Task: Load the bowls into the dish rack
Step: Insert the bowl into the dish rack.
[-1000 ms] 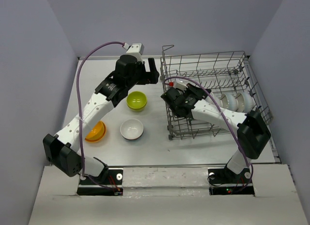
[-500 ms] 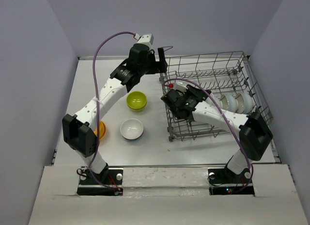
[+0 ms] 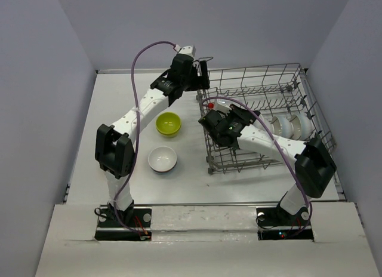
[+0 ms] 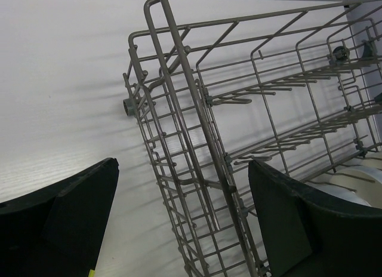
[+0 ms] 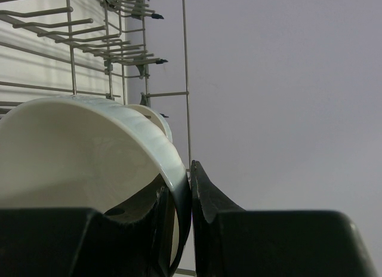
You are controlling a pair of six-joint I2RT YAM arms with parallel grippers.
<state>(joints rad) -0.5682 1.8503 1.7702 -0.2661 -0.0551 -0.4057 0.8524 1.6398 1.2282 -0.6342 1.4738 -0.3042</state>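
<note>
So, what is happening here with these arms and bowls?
The right arm's jaws pinch the rim of a white bowl near the middle of the dish rack. The left arm's jaws stand open by the rack's far left corner. Other white bowls already sit in it; a lime green bowl and another white bowl wait on the table.

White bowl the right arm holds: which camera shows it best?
Right wrist: the white bowl fills the lower left of the frame, rim pinched between the fingers. Top view hides it under the right end effector; left wrist shows nothing certain.
</note>
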